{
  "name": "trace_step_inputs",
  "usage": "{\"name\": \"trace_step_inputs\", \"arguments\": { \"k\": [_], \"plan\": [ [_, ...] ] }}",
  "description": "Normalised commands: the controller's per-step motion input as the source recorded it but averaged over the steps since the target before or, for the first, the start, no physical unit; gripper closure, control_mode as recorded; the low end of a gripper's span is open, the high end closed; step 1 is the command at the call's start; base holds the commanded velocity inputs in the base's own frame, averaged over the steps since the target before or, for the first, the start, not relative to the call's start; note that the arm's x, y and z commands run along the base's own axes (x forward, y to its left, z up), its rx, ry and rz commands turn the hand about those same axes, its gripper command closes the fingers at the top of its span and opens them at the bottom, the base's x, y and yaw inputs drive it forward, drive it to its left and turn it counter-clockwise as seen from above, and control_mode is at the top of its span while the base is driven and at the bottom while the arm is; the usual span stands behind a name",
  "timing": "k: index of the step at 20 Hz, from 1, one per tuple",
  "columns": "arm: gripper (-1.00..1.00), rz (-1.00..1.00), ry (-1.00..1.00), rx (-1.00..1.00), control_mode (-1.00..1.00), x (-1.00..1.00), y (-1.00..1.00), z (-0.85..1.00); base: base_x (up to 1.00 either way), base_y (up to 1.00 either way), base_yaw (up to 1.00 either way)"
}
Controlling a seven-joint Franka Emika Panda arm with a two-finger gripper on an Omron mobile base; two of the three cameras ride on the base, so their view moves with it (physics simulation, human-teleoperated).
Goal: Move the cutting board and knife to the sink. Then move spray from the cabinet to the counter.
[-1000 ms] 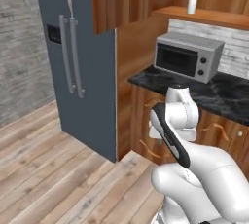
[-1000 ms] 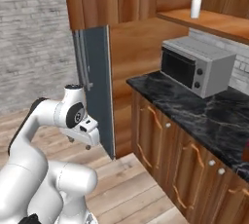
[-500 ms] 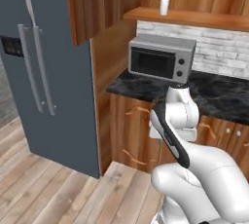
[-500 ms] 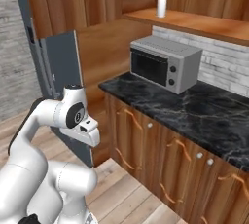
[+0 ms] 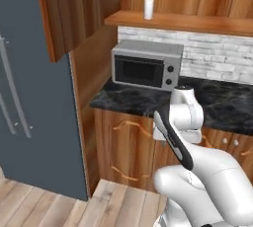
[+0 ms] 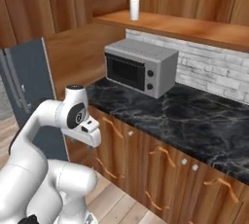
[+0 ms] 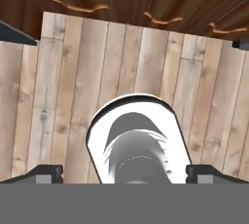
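**Spray still on the shelf — arm tucked, reach not begun**

Left base view: the spray [image 5: 149, 0] stands upright on the cabinet [image 5: 197, 22] shelf, above the microwave [image 5: 147, 65].

Right base view: the surface [image 6: 194, 116] beside the microwave looks free — a likely landing spot.

Hand view: the gripper [image 7: 124, 173] points at the floor, jaws wide apart, holding nothing. The next move likely calls for raising the arm.

No readable text, label, brand, number or sign showing anywhere. Microwave [image 5: 146, 65] front showing two round knobs right of door, no legible markings. Spray [image 5: 149, 1] on cabinet [image 5: 188, 22] above microwave showing plain white body, no label readable. Fridge [image 5: 29, 102] left of microwave showing blank grey door.
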Motion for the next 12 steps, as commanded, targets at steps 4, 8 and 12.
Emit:
{"name": "trace_step_inputs", "arguments": {
  "k": [4, 8, 12],
  "plan": [
    [-1.00, 0.00, 0.00, 0.00, 1.00, 0.00, 0.00, 0.00, 0.72, 0.06, -0.11],
    [-1.00, 0.00, 0.00, 0.00, 1.00, 0.00, 0.00, 0.00, 0.64, 0.20, -0.27],
    [-1.00, 0.00, 0.00, 0.00, 1.00, 0.00, 0.00, 0.00, 0.54, 0.37, -0.52]
  ]
}}
